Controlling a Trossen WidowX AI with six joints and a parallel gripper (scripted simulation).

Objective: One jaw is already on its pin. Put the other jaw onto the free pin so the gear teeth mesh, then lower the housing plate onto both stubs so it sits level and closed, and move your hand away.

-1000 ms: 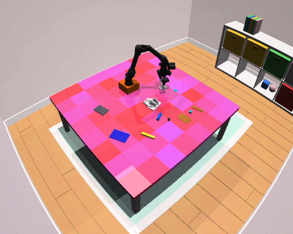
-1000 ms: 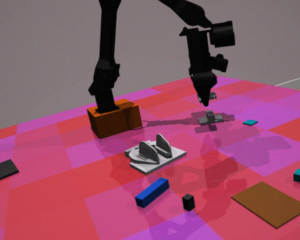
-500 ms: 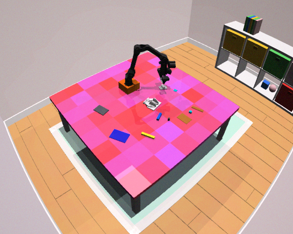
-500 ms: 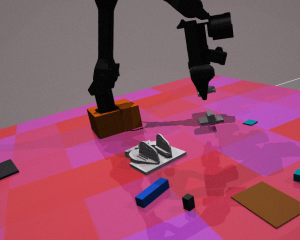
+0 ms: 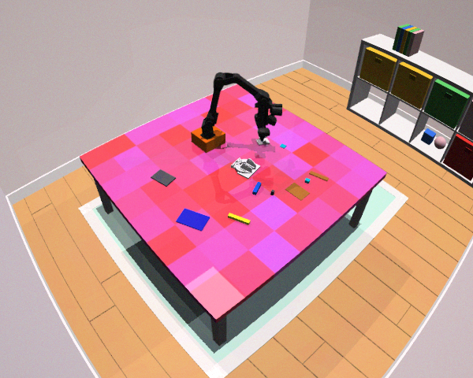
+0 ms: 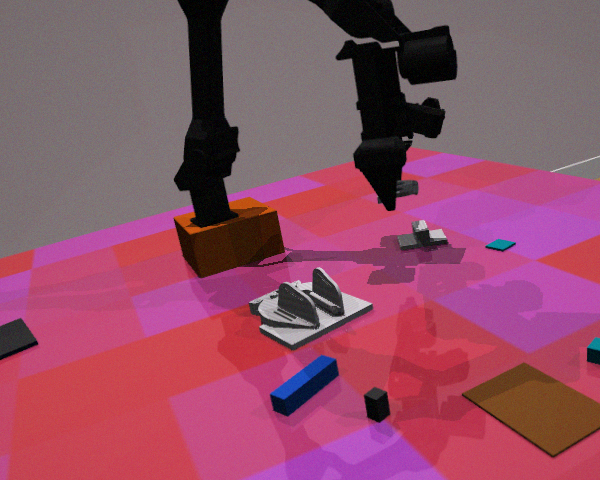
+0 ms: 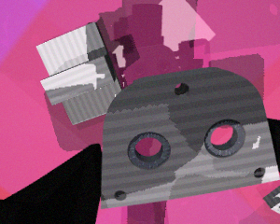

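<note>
My gripper (image 5: pixel 264 138) (image 6: pixel 390 205) (image 7: pixel 179 140) is shut on the grey housing plate (image 6: pixel 407 188) (image 7: pixel 184 112), which hangs above the table. The plate has a rounded edge and two large round holes, seen from above in the wrist view. A light grey stand (image 6: pixel 408 241) (image 7: pixel 67 49) is below it on the table. The white base (image 5: pixel 247 175) (image 6: pixel 358 304) lies nearer the table's middle. Two grey jaws with upright fins, one jaw (image 6: pixel 296 303) and the other jaw (image 6: pixel 327 290), sit side by side on it. Whether their teeth mesh is too small to tell.
A blue bar (image 5: pixel 256 188) (image 6: pixel 304 384) and black block (image 5: pixel 272 192) (image 6: pixel 377 404) lie in front of the base. A brown sheet (image 5: pixel 297 190) (image 6: pixel 543 408) lies to their right, a teal tile (image 5: pixel 283 146) (image 6: pixel 500 244) beyond the stand, a dark sheet (image 5: pixel 162 177) (image 6: pixel 5 341) at left.
</note>
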